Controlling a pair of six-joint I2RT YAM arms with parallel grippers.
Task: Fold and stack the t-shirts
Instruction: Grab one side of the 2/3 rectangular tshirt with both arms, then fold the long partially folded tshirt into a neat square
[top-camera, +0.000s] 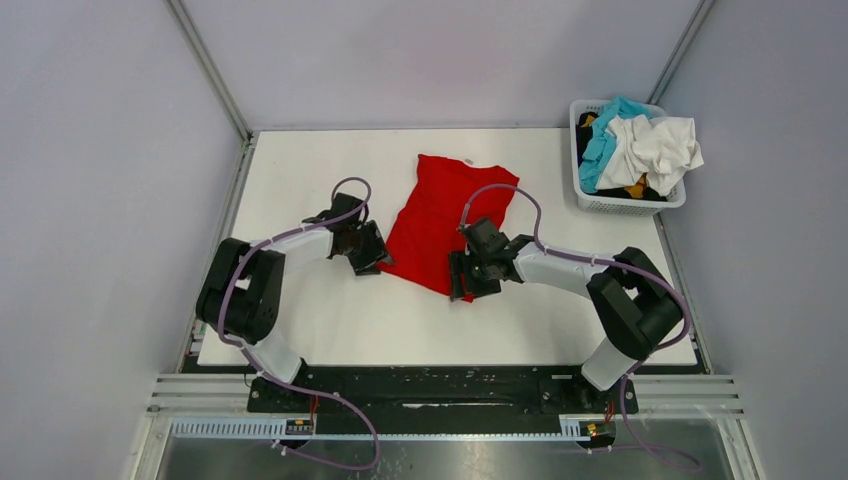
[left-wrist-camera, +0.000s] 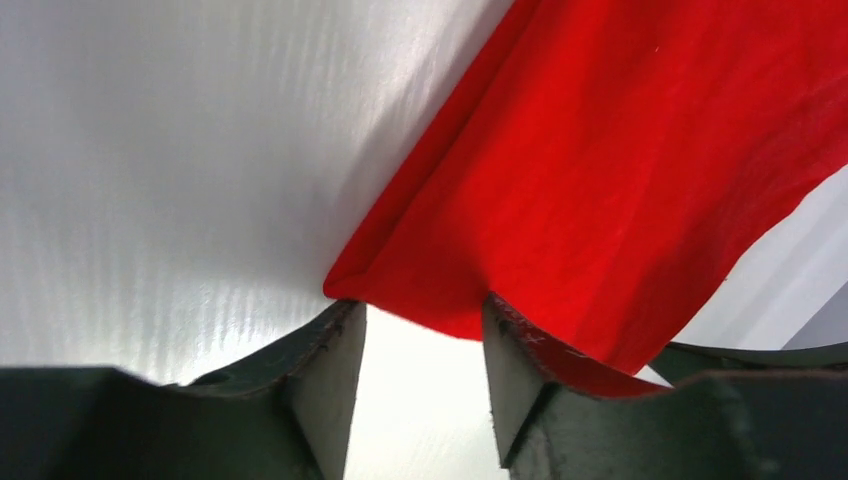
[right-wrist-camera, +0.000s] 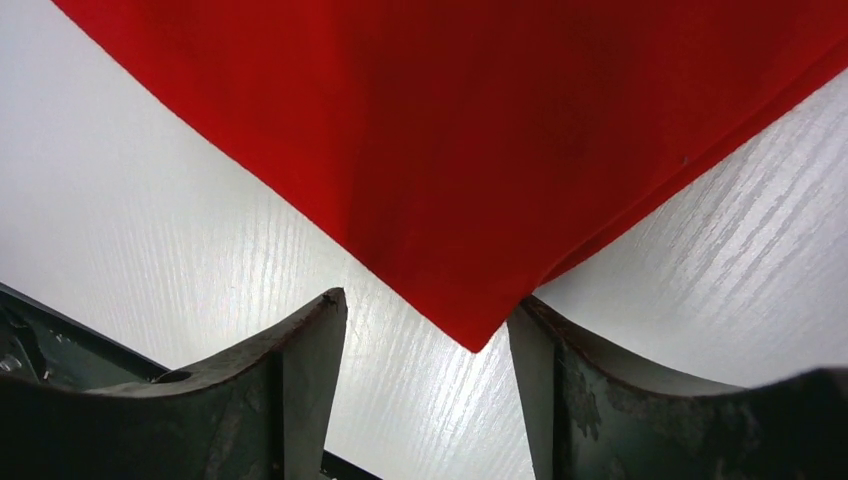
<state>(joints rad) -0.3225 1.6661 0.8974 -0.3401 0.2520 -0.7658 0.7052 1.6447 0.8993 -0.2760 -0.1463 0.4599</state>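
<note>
as the bright red cloth t-shirt (top-camera: 445, 220) lies folded narrow on the white table (top-camera: 300, 330), left gripper (left-wrist-camera: 420, 310) and right gripper (right-wrist-camera: 428, 300) stand with jaws apart astride its near corners, likely to lift them.

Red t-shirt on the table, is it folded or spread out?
Folded lengthwise: the red t-shirt lies narrow, no sleeves showing, edge doubled.
</note>
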